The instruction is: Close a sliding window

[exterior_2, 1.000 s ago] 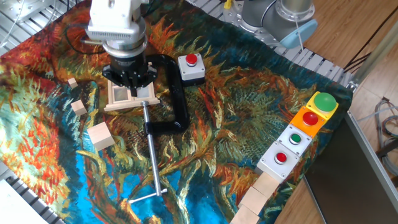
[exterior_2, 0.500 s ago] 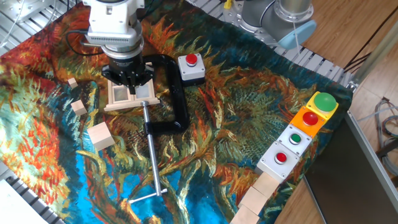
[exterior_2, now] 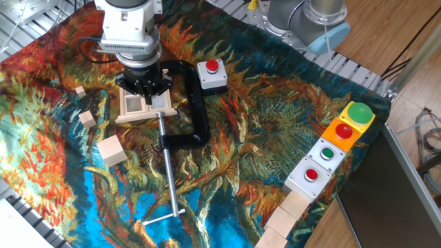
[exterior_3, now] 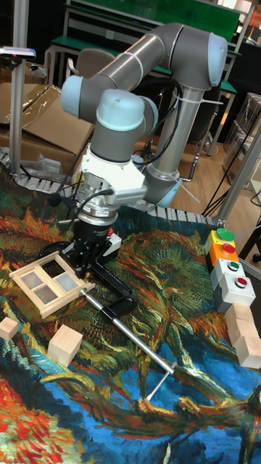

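Fixed view: tool (exterior_2: 145, 88) shifted slightly right along sliding window (exterior_2: 145, 105) over last second, fingertips above the frame. Window sits near desk's far left corner, black C-clamp (exterior_2: 189, 103) just beside its right side. Window itself unmoved (clamp likely pinning it).

Tall fixed view: tool (exterior_3: 81, 267) hangs at window's (exterior_3: 49, 281) right end, fingers nearly shut, gripping nothing. One pane dark, others pale (panel apparently not fully home). Judgement: tool still coming down, not yet pushing, closing unfinished.
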`<state>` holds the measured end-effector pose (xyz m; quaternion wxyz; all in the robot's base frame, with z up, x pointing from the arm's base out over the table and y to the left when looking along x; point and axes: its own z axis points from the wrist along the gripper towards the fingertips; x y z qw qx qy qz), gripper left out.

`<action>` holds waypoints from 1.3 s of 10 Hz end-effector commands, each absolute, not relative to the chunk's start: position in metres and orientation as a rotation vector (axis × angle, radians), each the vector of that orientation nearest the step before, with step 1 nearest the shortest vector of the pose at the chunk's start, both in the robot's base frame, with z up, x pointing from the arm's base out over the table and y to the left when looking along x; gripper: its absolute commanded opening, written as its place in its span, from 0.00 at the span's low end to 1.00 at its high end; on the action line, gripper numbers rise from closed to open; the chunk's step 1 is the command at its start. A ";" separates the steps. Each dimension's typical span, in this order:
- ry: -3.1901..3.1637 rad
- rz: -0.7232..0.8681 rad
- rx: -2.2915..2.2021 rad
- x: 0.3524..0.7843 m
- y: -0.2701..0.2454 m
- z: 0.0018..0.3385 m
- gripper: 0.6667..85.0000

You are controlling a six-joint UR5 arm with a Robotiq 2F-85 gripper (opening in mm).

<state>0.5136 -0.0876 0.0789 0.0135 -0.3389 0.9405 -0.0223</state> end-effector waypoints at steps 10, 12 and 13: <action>2.942 -0.057 -1.017 0.497 -0.103 0.044 0.15; 2.941 -0.058 -1.019 0.497 -0.103 0.044 0.14; 2.942 -0.032 -1.019 0.497 -0.099 0.039 0.14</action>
